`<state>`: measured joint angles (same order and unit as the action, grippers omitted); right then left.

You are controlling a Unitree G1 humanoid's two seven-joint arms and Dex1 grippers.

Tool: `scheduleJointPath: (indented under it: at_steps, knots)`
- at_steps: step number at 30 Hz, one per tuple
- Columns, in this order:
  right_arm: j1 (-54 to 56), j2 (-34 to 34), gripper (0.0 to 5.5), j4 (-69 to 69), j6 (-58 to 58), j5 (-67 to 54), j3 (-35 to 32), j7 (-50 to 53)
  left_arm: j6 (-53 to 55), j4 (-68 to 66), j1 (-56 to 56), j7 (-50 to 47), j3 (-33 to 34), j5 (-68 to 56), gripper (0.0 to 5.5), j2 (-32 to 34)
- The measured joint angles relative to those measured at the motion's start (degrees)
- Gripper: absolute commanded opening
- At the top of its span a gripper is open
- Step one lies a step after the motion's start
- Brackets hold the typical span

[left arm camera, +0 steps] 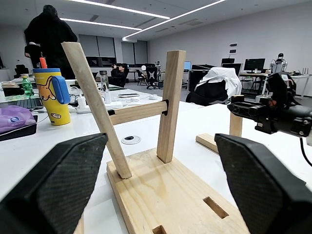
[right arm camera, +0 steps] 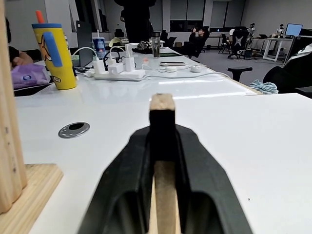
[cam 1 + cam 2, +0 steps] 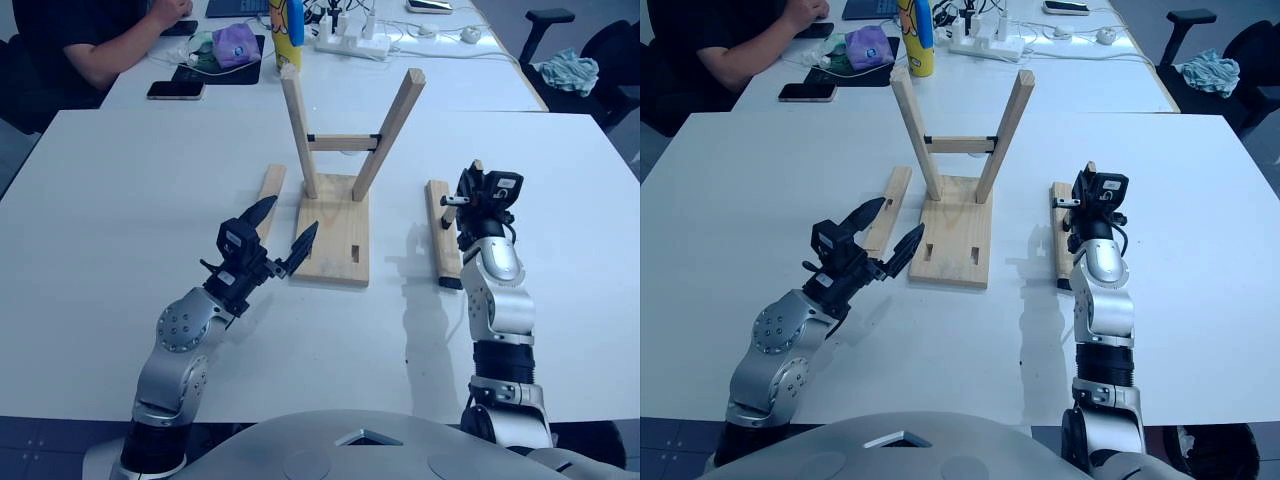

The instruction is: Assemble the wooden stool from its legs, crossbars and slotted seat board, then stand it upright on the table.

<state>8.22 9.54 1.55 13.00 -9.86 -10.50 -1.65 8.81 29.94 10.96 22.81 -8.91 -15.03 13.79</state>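
Left eye view: the seat board lies flat on the table, just ahead of the left pincer and to its right. Two legs are planted in its far slots and tied by a crossbar. Lying upside down suits the job, I judge: the slots face up and parts drop in from above.

The left pincer hangs with its fingers spread wide and nothing between them, aimed past the board's near corner. In the left wrist view the two empty slots sit between its pads, so it looks ready to steady the board.

The right pincer is clamped on a wooden stick whose end pokes out above its fingers. Under and behind it a loose strip lies flat. I cannot tell whether stick and strip are joined. Another strip lies just beyond the left pincer's tips, beside the board.

Well beyond both pincers, on the next table, are a yellow cup, a power strip and a phone, none in the way. The real obstacle, I judge, is the standing pair of legs, which any part carried to the near slots must clear
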Motion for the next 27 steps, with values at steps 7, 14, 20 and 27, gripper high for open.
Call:
scheduleJointPath:
  at_steps: [7,14,20,27]
  knots:
    - [-8.25,-0.73,0.45,3.04,-8.88,-3.20,-0.35,-5.94,-0.94,-0.07,0.62,-0.07,-0.03,0.37,4.07,0.05]
    - [-11.10,-1.59,0.45,1.89,-14.41,-3.45,-0.02,-6.99,-1.53,-1.58,0.41,1.61,0.38,0.20,4.07,0.79]
    - [-11.28,-1.43,0.45,1.21,-14.74,-2.67,0.70,-6.82,-1.60,-2.18,0.03,2.25,0.67,-0.05,4.07,1.02]
    - [-7.08,-0.29,0.45,1.16,-7.57,-1.87,1.27,-5.75,-2.00,-2.76,-0.03,2.07,0.64,0.07,4.07,0.67]
